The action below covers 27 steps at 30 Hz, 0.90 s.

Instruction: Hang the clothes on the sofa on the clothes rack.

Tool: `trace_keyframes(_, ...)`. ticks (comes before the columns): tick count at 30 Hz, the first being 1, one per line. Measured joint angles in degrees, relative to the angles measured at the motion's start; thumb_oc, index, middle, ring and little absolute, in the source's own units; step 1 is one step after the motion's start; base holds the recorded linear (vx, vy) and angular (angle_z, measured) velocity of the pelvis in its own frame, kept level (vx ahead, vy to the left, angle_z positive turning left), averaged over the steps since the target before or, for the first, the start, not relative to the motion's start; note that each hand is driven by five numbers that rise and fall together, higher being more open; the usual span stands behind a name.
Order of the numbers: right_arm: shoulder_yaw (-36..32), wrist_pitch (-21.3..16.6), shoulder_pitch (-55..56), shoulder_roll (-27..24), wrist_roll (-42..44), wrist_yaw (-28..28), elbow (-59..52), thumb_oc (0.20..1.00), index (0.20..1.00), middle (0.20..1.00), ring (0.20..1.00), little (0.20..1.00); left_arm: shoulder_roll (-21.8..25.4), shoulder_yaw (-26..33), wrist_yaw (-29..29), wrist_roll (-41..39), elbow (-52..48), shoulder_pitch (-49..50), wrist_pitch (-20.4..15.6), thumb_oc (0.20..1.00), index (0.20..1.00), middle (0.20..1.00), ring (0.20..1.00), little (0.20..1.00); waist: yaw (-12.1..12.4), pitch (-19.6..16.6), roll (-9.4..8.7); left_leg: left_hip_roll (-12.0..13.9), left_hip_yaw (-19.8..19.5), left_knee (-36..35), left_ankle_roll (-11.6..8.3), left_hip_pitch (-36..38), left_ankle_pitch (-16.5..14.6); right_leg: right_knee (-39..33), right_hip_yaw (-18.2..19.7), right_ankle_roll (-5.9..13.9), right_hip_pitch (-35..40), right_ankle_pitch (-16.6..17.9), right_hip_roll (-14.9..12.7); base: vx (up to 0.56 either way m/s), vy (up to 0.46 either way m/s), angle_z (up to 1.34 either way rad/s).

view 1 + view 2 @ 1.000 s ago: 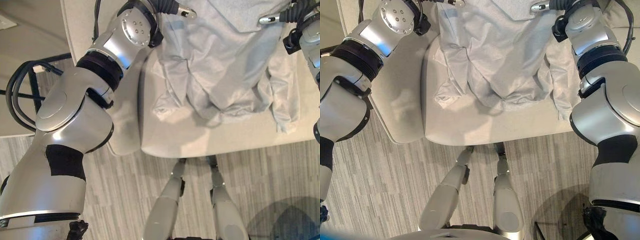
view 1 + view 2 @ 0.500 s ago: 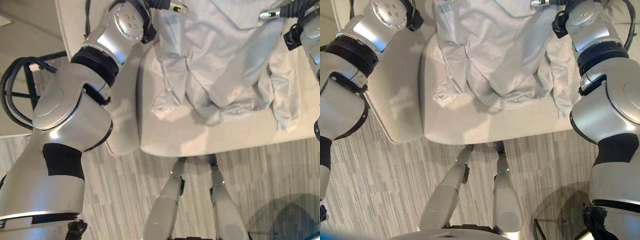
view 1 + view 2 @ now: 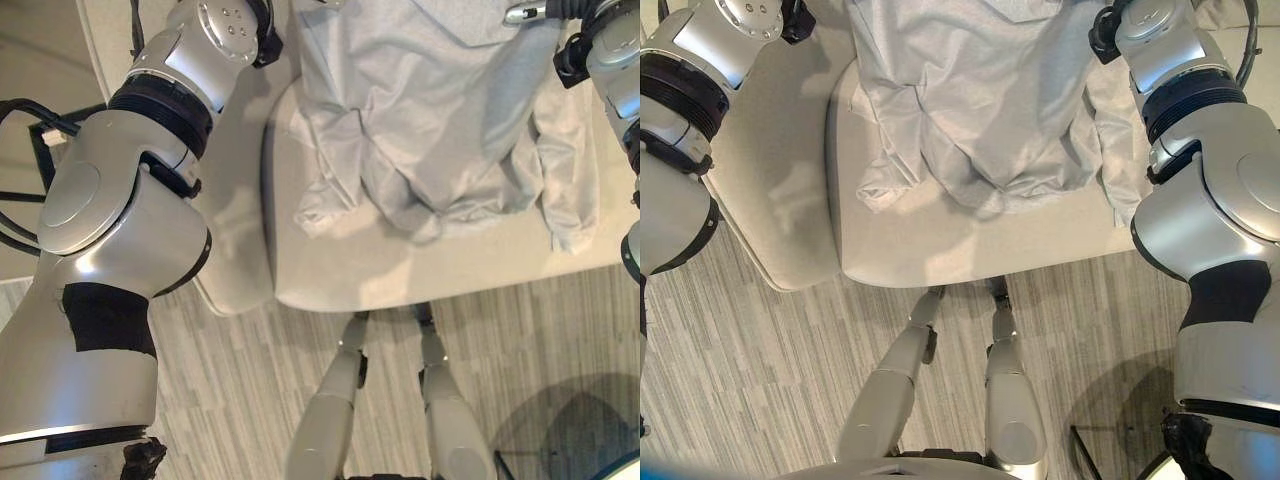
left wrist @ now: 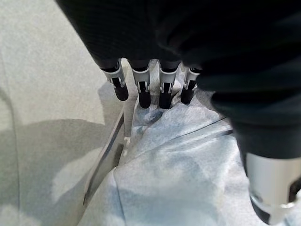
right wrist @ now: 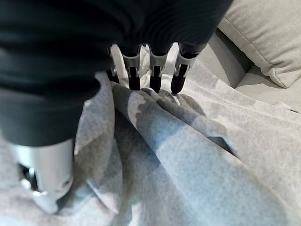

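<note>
Since a second before, the grey garment [image 3: 430,120] had been drawn up off the seat, its lower folds sitting further from the near edge of the sofa [image 3: 400,270], and both hands had stayed at about the same height. In the left eye view the garment hung in bunched folds over the pale seat cushion, one sleeve trailing down at the right, while a silver part of the right hand [image 3: 525,13] showed at the far right of the cloth. In the right eye view the same cloth draped from the far edge down over the cushion, with striped grey floor [image 3: 770,340] on the near side of the sofa. In the left wrist view the left hand [image 4: 155,89] had its fingers bent down over a raised fold of the garment with the thumb wide apart from them, not pinching the cloth beside the sofa's pale surface. In the right wrist view the right hand had its fingers resting at a ridge of the garment and its thumb wide apart from them, not gripping it, with a back cushion [image 5: 263,33] beyond.
</note>
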Motion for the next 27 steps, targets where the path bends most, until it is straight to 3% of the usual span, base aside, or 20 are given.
trace_keyframes(1, 0.0, 0.0, -0.2, 0.2, 0.0, 0.0, 0.0, 1.000, 1.000, 1.000, 1.000, 1.000, 0.0, 0.0, 0.0, 0.0, 0.1, -0.1, 0.0, 0.485, 0.485, 0.485, 0.485, 0.485, 0.0, 0.0, -0.01, 0.0, 0.1, 0.0, 0.05, -0.2, 0.0, 0.2, 0.1, 0.01, -0.3, 0.0, 0.0, 0.00, 0.026, -0.05)
trace_keyframes(2, 0.0, 0.0, -0.5, 0.3, 0.0, 0.0, -0.1, 1.000, 1.000, 1.000, 1.000, 1.000, 0.0, 0.0, 0.1, 0.0, 0.1, -0.1, 0.0, 0.200, 0.200, 0.200, 0.200, 0.200, 0.0, 0.0, -0.02, 0.1, 0.3, 0.0, 0.06, -0.4, 0.1, 0.4, 0.2, 0.01, -0.7, 0.0, 0.1, 0.00, 0.013, -0.05)
trace_keyframes(3, 0.0, 0.0, -0.6, 0.4, 0.0, -0.1, -0.1, 1.000, 1.000, 1.000, 1.000, 1.000, 0.0, 0.0, 0.1, 0.0, 0.2, -0.1, 0.0, 0.200, 0.200, 0.200, 0.200, 0.200, 0.0, 0.0, -0.06, 0.1, 0.4, 0.0, 0.11, -0.5, 0.1, 0.4, 0.2, 0.02, -0.7, 0.0, 0.0, -0.01, 0.034, -0.05)
trace_keyframes(4, 0.1, 0.0, -0.7, 0.5, 0.0, 0.0, -0.2, 0.435, 0.435, 0.435, 0.435, 0.435, 0.0, 0.0, 0.0, 0.0, 0.3, -0.1, 0.1, 0.200, 0.200, 0.200, 0.200, 0.200, -0.2, 0.1, -0.12, 0.1, 0.5, 0.0, 0.14, -0.5, 0.1, 0.4, 0.3, 0.04, -0.7, 0.0, 0.0, 0.00, 0.000, 0.00)
trace_keyframes(5, 0.1, 0.0, -0.7, 0.6, 0.0, 0.0, -0.3, 0.200, 0.200, 0.200, 0.200, 0.200, -0.1, 0.0, 0.0, 0.0, 0.3, -0.1, 0.1, 0.200, 0.200, 0.200, 0.200, 0.200, -0.2, 0.1, -0.12, 0.1, 0.5, 0.0, 0.14, -0.4, 0.1, 0.4, 0.3, 0.05, -0.7, 0.0, 0.0, -0.03, 0.040, -0.02)
trace_keyframes(21, 2.3, 0.0, -1.0, 1.6, 0.1, 1.6, -4.5, 0.200, 0.200, 0.200, 0.200, 0.200, -0.4, 0.0, -0.8, -0.6, -0.3, 0.1, 0.2, 0.200, 0.200, 0.200, 0.200, 0.200, -0.2, 0.2, -0.49, 0.7, 0.7, 0.2, 0.31, 0.5, 0.3, 1.5, 0.4, 0.06, -0.4, 0.1, 0.8, -0.01, 0.002, 0.00)
trace_keyframes(27, 2.0, -0.3, -0.6, 1.5, 0.8, 1.3, -7.0, 0.200, 0.200, 0.200, 0.200, 0.200, 0.0, 0.2, -0.6, -2.3, -2.9, 0.2, 0.4, 0.200, 0.200, 0.200, 0.200, 0.200, -0.3, 0.8, -1.43, 0.7, 0.9, 0.2, 0.54, 1.5, 0.4, 1.7, 0.5, 0.06, 0.5, 0.1, 0.8, 0.00, 0.000, 0.00)
